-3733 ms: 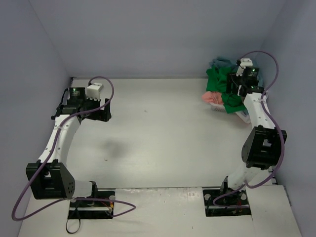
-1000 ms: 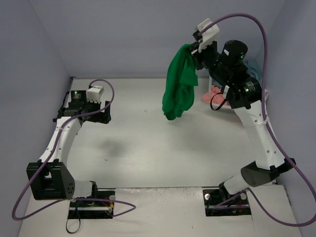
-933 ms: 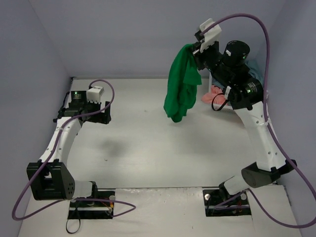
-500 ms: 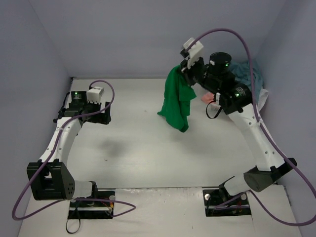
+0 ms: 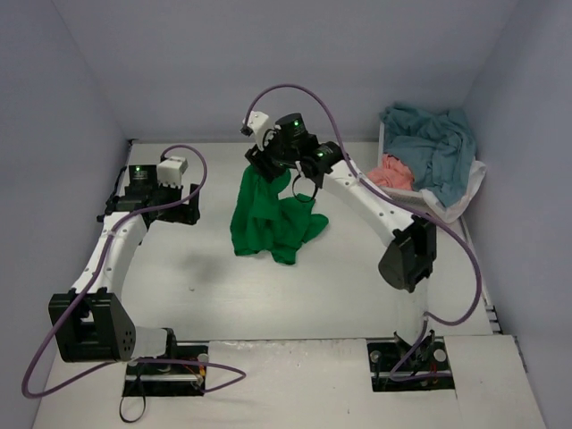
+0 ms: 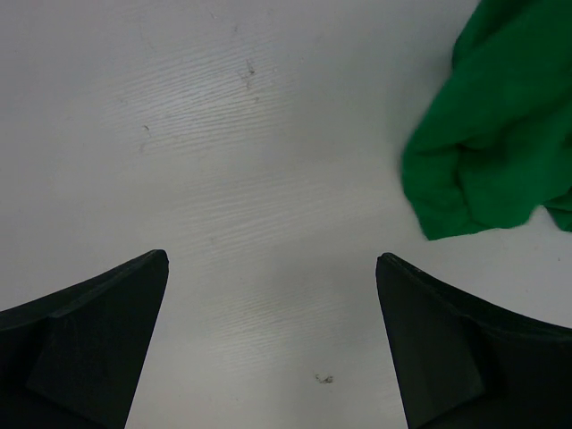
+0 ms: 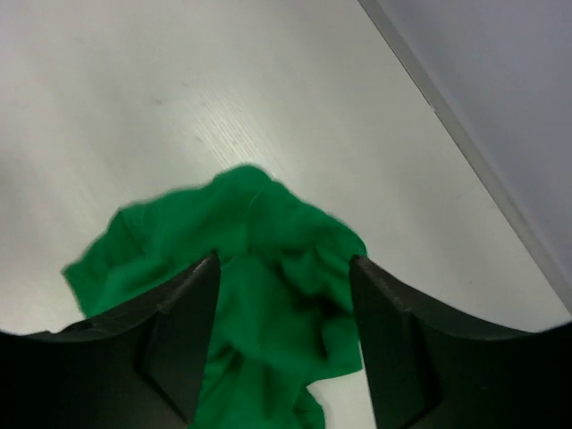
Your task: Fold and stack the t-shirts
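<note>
A bright green t-shirt [image 5: 271, 219] hangs above the middle of the table from my right gripper [image 5: 264, 166]. In the right wrist view the green t-shirt [image 7: 259, 223] shows blurred below my right gripper [image 7: 284, 259], whose jaws stand part open with the t-shirt still between them. My left gripper [image 5: 188, 204] hovers at the table's left, wide open over bare table [image 6: 268, 179], with the green t-shirt [image 6: 492, 152] off to its right. A teal t-shirt [image 5: 429, 143] and a salmon pink t-shirt [image 5: 393, 172] lie in the basket.
A white mesh basket [image 5: 471, 189] stands at the back right corner against the wall. Grey-blue walls close in the table on the left, back and right. The right arm stretches across the table's right half.
My right arm has swung left from near the basket to the table's middle, carrying the green t-shirt. Its jaws have come apart, and the t-shirt still hangs from them.
</note>
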Controlling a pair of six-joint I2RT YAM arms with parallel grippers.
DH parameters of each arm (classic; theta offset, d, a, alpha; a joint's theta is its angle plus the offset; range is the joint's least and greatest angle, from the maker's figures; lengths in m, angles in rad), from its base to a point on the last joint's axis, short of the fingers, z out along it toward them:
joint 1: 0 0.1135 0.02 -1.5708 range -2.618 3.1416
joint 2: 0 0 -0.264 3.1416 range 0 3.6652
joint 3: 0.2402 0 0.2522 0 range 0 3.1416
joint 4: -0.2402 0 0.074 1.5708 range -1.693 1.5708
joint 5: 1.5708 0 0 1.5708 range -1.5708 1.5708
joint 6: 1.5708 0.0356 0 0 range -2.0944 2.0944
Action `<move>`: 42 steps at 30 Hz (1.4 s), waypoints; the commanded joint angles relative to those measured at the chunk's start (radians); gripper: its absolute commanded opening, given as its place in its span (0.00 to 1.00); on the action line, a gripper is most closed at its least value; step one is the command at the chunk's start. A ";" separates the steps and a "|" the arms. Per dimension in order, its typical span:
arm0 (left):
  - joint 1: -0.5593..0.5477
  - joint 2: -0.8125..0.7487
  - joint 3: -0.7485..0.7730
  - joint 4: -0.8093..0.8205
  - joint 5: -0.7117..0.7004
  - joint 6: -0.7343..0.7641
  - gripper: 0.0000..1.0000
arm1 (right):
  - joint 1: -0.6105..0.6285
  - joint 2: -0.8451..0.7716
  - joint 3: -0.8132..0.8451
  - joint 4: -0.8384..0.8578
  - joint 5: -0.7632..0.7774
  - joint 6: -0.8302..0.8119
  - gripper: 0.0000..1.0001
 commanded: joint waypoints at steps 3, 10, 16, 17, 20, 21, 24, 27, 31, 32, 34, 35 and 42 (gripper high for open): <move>0.005 -0.043 0.006 0.044 -0.006 0.012 0.95 | -0.018 0.051 0.085 0.058 0.078 0.010 0.73; 0.005 -0.033 0.011 0.035 0.073 0.016 0.95 | -0.041 -0.104 -0.150 0.074 0.074 -0.005 0.81; -0.002 -0.018 0.019 0.028 0.161 0.023 0.95 | -0.030 -0.245 -0.349 0.032 -0.013 -0.013 0.79; -0.008 -0.014 0.022 0.028 0.170 0.025 0.95 | -0.028 -0.256 -0.394 0.031 -0.033 -0.022 0.79; -0.018 0.012 0.034 0.042 0.176 0.029 0.95 | -0.027 -0.241 -0.432 0.032 -0.056 -0.033 0.77; -0.066 0.022 0.040 0.047 0.175 0.038 0.95 | -0.027 -0.235 -0.434 0.032 -0.063 -0.030 0.76; -0.116 0.063 0.056 0.087 0.144 0.074 0.95 | -0.032 -0.233 -0.435 0.034 -0.060 -0.018 0.75; -0.208 0.132 0.092 0.114 0.109 0.121 0.94 | -0.041 -0.262 -0.442 0.032 -0.047 -0.012 0.75; -0.313 0.241 0.155 0.195 0.069 0.157 0.94 | -0.103 -0.314 -0.469 0.032 -0.064 0.005 0.74; -0.319 0.261 0.173 0.211 0.060 0.160 0.93 | -0.119 -0.322 -0.474 0.032 -0.073 0.008 0.73; -0.322 0.299 0.232 0.234 0.057 0.155 0.89 | -0.145 -0.331 -0.491 0.031 -0.084 0.013 0.72; -0.322 0.334 0.247 0.263 0.041 0.152 0.88 | -0.163 -0.345 -0.497 0.031 -0.096 0.016 0.72; -0.324 0.447 0.329 0.364 0.015 0.137 0.83 | -0.208 -0.382 -0.553 0.023 -0.109 0.004 0.71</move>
